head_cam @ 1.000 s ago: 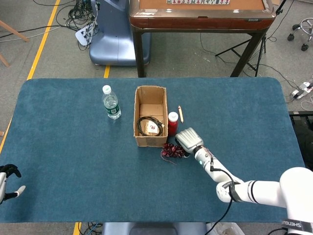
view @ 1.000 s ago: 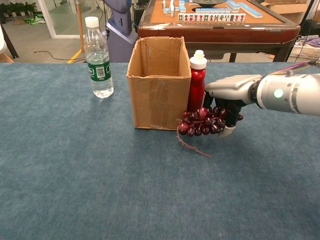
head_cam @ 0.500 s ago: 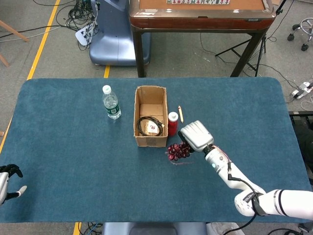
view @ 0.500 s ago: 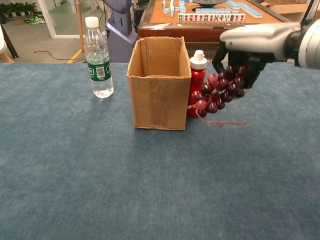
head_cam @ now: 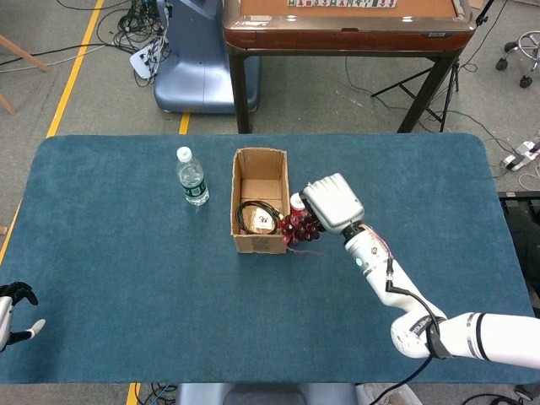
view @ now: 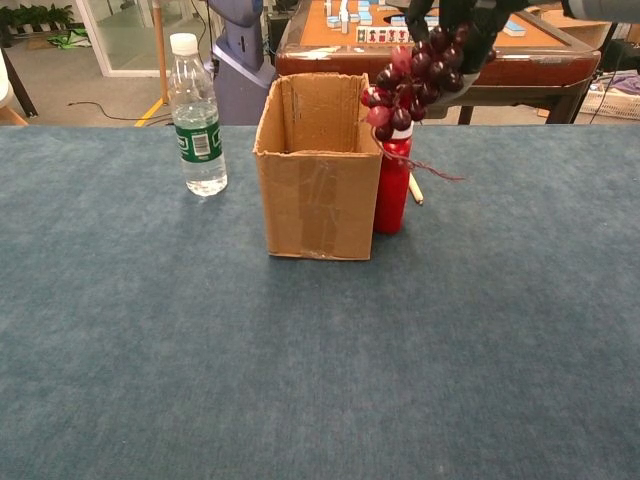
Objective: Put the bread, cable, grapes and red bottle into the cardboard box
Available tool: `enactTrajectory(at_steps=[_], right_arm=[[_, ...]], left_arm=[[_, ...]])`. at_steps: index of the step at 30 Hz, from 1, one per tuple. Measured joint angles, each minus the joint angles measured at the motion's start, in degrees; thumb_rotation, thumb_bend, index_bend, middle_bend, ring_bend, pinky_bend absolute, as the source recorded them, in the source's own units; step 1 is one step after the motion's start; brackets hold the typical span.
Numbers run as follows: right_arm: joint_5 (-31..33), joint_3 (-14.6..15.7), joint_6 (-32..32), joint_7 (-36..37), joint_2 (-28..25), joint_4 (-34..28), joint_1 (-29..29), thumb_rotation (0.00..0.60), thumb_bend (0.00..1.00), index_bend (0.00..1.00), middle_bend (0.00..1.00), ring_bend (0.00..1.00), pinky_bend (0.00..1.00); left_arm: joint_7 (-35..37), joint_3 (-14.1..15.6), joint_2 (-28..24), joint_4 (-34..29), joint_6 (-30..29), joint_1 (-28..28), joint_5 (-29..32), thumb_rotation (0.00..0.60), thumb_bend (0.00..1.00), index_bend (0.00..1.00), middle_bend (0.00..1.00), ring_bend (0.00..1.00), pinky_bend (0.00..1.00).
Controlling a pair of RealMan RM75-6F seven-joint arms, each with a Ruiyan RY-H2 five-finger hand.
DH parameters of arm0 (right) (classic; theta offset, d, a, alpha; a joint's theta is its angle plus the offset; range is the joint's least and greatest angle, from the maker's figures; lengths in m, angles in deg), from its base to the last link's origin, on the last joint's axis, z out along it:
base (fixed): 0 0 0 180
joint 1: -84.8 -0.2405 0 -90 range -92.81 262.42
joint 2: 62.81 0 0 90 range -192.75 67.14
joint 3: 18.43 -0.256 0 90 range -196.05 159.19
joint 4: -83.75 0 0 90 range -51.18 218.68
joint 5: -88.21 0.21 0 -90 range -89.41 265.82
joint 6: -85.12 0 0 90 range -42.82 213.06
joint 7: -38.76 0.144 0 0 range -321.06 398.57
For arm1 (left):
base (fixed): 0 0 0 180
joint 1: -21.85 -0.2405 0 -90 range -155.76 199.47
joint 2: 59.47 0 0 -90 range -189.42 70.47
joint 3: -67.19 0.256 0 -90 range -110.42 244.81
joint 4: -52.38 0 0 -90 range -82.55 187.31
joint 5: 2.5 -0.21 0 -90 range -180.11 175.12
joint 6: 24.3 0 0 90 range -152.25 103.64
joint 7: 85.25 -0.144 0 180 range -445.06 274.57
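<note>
- Right hand (head_cam: pixel 332 203) holds the grapes (view: pixel 418 72), fingers wrapped around the bunch; a second ago the bunch lay on the surface, now it hangs at upper centre of the chest view, above the red bottle (view: pixel 393 188).
- Grapes sit just right of the cardboard box (head_cam: pixel 260 201) rim, not yet over the opening.
- Cable (head_cam: pixel 251 215) already inside.
- Left hand (head_cam: pixel 12 312), lower left, fingers apart, empty.
- Judgement: shift left, then release.

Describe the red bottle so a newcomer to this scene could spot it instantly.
Start at the open cardboard box in the middle of the blue table. Against the box's right-hand wall stands the red bottle, upright, with the grapes held by the right hand hanging over its top. It is opaque red, unlike the clear water bottle with a green label left of the box.
</note>
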Motion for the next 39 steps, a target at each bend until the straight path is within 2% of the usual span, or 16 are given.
enactTrajectory(at_steps=[8, 15, 22, 25, 29, 32, 36, 39], right_arm=[[7.00, -2.45, 1.53, -4.49, 2.24, 3.37, -3.67, 0.600, 0.12, 0.73, 1.00, 1.00, 1.00], [11.84, -3.38, 2.79, -7.74, 7.67, 8.28, -6.81, 0.600, 0.09, 0.73, 1.00, 1.00, 1.00], [12.65, -3.80, 3.39, -8.90, 13.99, 13.88, -9.20, 0.600, 0.05, 0.71, 1.00, 1.00, 1.00], [11.69, -4.00, 3.65, -8.48, 16.48, 16.35, -9.81, 0.600, 0.02, 0.59, 1.00, 1.00, 1.00], [9.28, -4.25, 3.96, -7.08, 18.87, 18.97, -10.15, 0.600, 0.00, 0.26, 1.00, 1.00, 1.00], [6.44, -4.43, 4.20, -5.04, 20.35, 20.59, -10.06, 0.600, 0.00, 0.08, 1.00, 1.00, 1.00], [1.96, -4.69, 4.99, -1.53, 21.55, 21.79, -9.28, 0.600, 0.00, 0.03, 1.00, 0.98, 0.97], [-1.58, -4.73, 6.19, 1.15, 21.74, 21.96, -8.08, 0.600, 0.00, 0.03, 0.98, 0.92, 0.92]], left_arm=[[0.42, 0.03, -0.19, -0.13, -0.02, -0.02, -0.18, 0.600, 0.15, 0.50, 0.33, 0.27, 0.54], [0.69, -0.12, -0.43, -0.50, -0.37, -0.13, -0.16, 0.600, 0.15, 0.50, 0.33, 0.27, 0.54], [1.31, -0.08, -0.74, -0.82, -0.82, -0.35, -0.52, 0.600, 0.15, 0.50, 0.33, 0.27, 0.54], [1.43, -0.06, -0.84, -0.90, -0.91, -0.40, -0.65, 0.600, 0.15, 0.50, 0.33, 0.27, 0.54], [1.48, 0.04, -0.95, -1.02, -1.00, -0.45, -0.88, 0.600, 0.15, 0.50, 0.33, 0.27, 0.54], [1.46, 0.09, -0.99, -1.05, -1.00, -0.46, -0.95, 0.600, 0.15, 0.50, 0.33, 0.27, 0.54], [1.44, 0.11, -1.01, -1.07, -1.04, -0.48, -1.00, 0.600, 0.15, 0.50, 0.33, 0.27, 0.54], [1.37, 0.13, -0.99, -1.07, -1.12, -0.52, -1.03, 0.600, 0.15, 0.49, 0.33, 0.27, 0.54]])
